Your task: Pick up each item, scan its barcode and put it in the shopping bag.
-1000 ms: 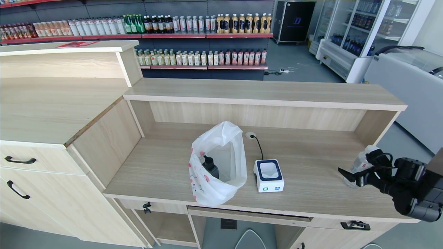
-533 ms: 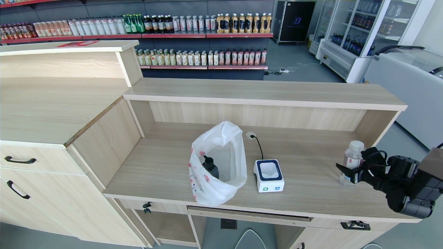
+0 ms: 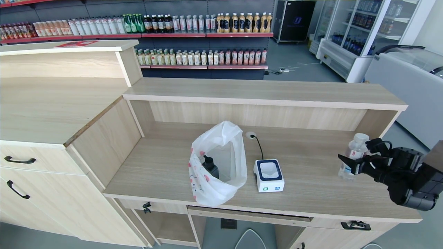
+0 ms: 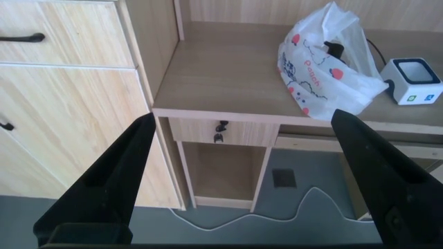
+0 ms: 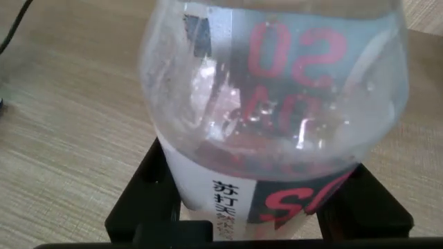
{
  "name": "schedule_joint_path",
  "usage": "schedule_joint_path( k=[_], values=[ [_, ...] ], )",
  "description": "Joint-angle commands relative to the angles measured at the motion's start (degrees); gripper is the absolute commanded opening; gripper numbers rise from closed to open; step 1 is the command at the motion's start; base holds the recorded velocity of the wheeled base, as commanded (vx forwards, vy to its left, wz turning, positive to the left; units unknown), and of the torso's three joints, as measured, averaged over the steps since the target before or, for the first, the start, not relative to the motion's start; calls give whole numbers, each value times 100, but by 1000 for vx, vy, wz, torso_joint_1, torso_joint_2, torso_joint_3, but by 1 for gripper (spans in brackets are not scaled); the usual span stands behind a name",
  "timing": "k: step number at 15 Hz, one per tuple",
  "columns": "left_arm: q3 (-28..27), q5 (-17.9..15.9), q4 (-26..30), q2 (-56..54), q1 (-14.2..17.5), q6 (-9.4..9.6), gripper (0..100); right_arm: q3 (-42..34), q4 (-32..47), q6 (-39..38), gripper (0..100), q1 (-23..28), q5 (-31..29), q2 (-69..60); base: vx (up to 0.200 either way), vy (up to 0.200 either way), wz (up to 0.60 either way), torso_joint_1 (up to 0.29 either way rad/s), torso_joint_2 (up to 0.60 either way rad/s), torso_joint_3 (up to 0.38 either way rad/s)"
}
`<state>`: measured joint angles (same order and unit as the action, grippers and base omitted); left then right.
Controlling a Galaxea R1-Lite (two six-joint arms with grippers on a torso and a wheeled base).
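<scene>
A clear plastic bottle [image 3: 354,150] with a white cap and a red-and-white label stands nearly upright at the counter's right end. My right gripper [image 3: 356,163] is shut on its lower half. In the right wrist view the bottle [image 5: 277,104] sits between the black fingers [image 5: 142,200], with counter wood behind it. The white shopping bag [image 3: 218,162] stands open mid-counter with a dark bottle [image 3: 209,166] inside. The white barcode scanner [image 3: 268,175] sits just right of the bag. My left gripper [image 4: 242,119] hangs open higher than the counter top, facing the bag [image 4: 325,66] and scanner [image 4: 414,71].
A raised wooden shelf [image 3: 263,91] runs along the back of the counter [image 3: 311,186], with side walls at both ends. The scanner's black cable [image 3: 258,145] leads to a hole behind it. Drawers [image 4: 62,48] stand to the left. Bare counter lies between scanner and bottle.
The bottle went from tilted low against the counter to nearly upright, and my right gripper has lifted it slightly. Bag, scanner and camera have not moved.
</scene>
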<state>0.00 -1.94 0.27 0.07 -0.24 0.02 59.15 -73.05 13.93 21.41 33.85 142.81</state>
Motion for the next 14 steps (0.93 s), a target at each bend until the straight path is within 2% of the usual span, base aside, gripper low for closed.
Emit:
schedule_joint_path(
  k=[1, 3, 4, 5, 7, 11, 14],
  values=[
    [0, 0, 0, 1, -2, 6, 100, -334, 625, -233, 0, -31, 51, -1106, 0, 0, 0, 0, 0, 0],
    [0, 0, 0, 1, -2, -2, 100, -791, 1662, -919, 0, -146, 253, -2451, 0, 0, 0, 0, 0, 0],
    [0, 0, 0, 1, -2, -2, 100, -905, 1908, -1147, 0, -181, 368, -2776, 0, 0, 0, 0, 0, 0],
    [0, 0, 0, 1, -2, -2, 100, -1178, 2576, -1771, 0, -269, 710, -3770, 0, 0, 0, 0, 0, 0],
    [0, 0, 0, 1, -2, -2, 100, -1450, 3174, -2360, 0, -523, 1159, -4824, 0, 0, 0, 0, 0, 0],
    [0, 0, 0, 1, 7, -2, 100, -1520, 3218, -3107, 0, -1104, 2073, -5677, 0, 0, 0, 0, 0, 0],
    [0, 0, 0, 1, -2, -2, 100, -1222, 3253, -3872, 0, -1763, 2240, -6204, 0, 0, 0, 0, 0, 0]
  ],
)
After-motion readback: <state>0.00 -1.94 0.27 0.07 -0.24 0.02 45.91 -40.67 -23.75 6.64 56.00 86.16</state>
